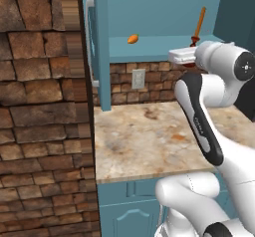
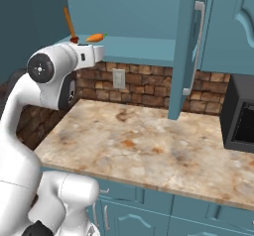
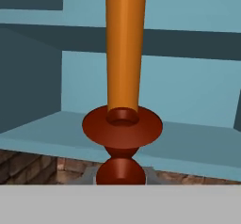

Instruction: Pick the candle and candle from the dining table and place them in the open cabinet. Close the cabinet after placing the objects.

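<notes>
The gripper [image 3: 120, 178], clamped on the dark red-brown stand of the orange taper candle [image 3: 124, 49], holds it upright at the cabinet shelf [image 1: 159, 44] edge, ready to set down.

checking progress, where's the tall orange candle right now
The tall orange candle is held by its dark stand in the shut claw, at the front edge of the cabinet shelf, right of the orange lump.

White robot arm [image 1: 226, 156], dark-jointed.
Showing glossy rounded white links, a black strip running along one segment, and round dark caps with small markings.
</notes>
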